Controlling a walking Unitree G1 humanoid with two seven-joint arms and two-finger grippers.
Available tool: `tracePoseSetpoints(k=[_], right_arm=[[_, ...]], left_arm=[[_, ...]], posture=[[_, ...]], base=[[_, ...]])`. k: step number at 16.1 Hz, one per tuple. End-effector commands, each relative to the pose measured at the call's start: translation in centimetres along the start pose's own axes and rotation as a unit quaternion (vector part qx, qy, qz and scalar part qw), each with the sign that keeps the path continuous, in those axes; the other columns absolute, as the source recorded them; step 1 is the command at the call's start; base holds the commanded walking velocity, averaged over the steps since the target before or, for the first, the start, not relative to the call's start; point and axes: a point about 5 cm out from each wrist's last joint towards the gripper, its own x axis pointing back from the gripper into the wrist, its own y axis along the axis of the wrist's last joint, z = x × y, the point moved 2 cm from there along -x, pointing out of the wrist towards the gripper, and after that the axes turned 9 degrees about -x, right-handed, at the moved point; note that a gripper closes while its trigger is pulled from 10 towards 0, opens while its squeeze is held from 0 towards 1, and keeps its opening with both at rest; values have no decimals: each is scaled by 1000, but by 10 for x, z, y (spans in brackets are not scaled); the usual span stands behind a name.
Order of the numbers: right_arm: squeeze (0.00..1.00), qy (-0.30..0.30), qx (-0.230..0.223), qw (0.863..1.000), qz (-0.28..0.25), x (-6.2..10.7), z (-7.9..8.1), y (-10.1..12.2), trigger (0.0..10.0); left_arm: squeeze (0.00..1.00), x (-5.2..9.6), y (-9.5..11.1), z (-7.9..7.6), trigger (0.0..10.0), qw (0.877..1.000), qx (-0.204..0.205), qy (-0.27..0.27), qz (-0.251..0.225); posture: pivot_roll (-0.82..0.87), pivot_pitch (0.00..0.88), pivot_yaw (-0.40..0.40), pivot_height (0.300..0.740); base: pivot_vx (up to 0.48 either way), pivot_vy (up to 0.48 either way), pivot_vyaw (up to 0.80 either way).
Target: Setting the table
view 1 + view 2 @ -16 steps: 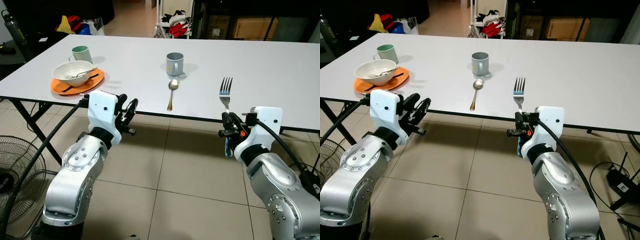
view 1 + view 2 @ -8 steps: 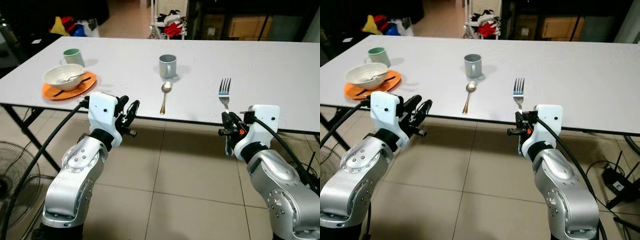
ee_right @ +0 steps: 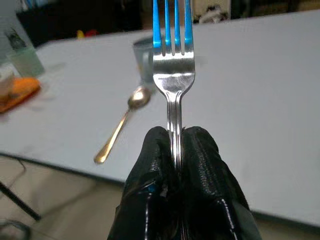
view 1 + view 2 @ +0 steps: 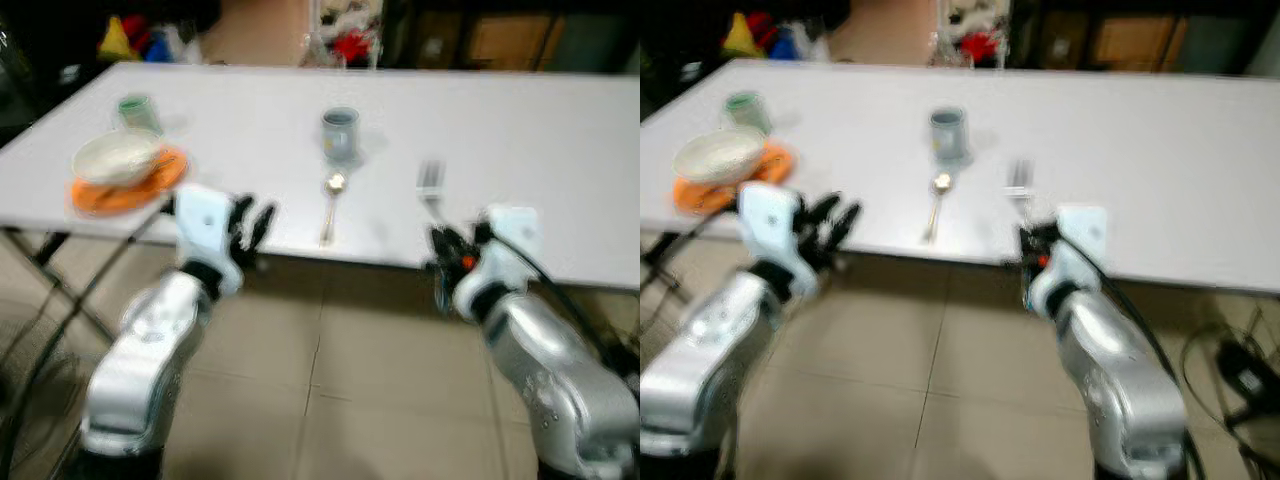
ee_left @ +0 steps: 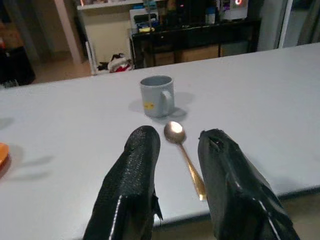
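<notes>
My right gripper (image 3: 172, 137) is shut on the handle of a silver fork (image 3: 173, 75), held with its tines up at the near edge of the white table (image 4: 520, 130). In the eye views the fork (image 4: 430, 180) stands just above that gripper (image 4: 440, 245). My left gripper (image 5: 180, 135) is open with nothing in it, at the table's near edge (image 4: 250, 222). Beyond it a spoon (image 5: 182, 150) lies on the table, with a grey mug (image 5: 156, 96) behind it. A white bowl (image 4: 115, 158) rests on an orange plate (image 4: 150, 185) at the left, a green mug (image 4: 135, 108) behind them.
The eye views are blurred. Tiled floor (image 4: 330, 380) lies under my arms. A dark table leg (image 4: 60, 270) slants at the left. Dark furniture and coloured clothes (image 4: 350, 40) stand beyond the table's far edge.
The whole picture has shifted and blurred, so the camera has moved. Both arms keep about the same pose, and the fork stays in the right gripper.
</notes>
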Motion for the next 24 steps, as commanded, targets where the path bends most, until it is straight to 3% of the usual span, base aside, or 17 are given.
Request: tracePoseSetpoints(k=[1,11,15,20,24], right_arm=[[0,-13,3,1000,0,3,-6,1,10000],[0,-31,26,999,36,10,-16,-6,10000],[0,-99,53,989,96,16,-45,-17,10000],[0,-132,66,980,132,20,-64,-21,10000],[0,-156,82,973,148,18,-88,-15,10000]], left_arm=[[0,0,2,-8,10000,1000,6,-22,-7],[0,6,-2,-19,10000,998,15,-56,-3],[0,8,-6,-27,10000,996,23,-83,-1],[0,11,-11,-36,10000,992,21,-125,6],[0,12,-16,-40,10000,987,11,-156,16]], posture=[[41,0,77,740],[30,0,89,740],[21,0,95,740],[7,0,108,740],[-1,0,114,740]], base=[[386,0,-800],[365,0,0],[351,0,0],[323,0,0],[0,0,0]])
